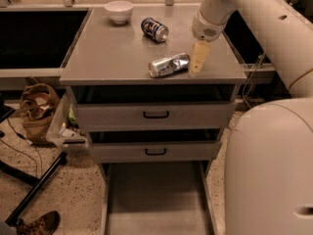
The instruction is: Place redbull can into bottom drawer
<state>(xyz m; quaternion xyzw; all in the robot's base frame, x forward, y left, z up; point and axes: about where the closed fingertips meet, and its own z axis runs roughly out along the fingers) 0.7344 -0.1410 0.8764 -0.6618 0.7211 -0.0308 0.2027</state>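
A slim silver metal can with faint blue markings, the redbull can (168,65), was laid on its side on the grey metal tabletop (105,53). It was positioned close to the front edge, right of the middle, with its long axis roughly along that edge and its right end slightly raised toward the back.

The cream-coloured tool (196,68) of the white robot arm (254,23) was directed downward over the tabletop, near the front right corner and just beside the right end of the redbull can. Contact between the tool and the can could not be determined. Nothing was seen to be held by the tool, and whether it was set wide or narrow could not be told.

A shorter dark blue can with red and white marks (155,29) was laid on its side nearer the back edge, well apart from the redbull can. A small white bowl (119,11) was stood upright at the back edge, left of the middle.

Below the tabletop, two shallow grey drawers with black handles (156,114) were stacked one above the other. Beneath them, the bottom drawer (156,199), the lowest grey metal drawer, was pulled out toward the camera and its wide flat floor was exposed.

A brown bag (36,111) was set on the speckled floor to the left of the cabinet.
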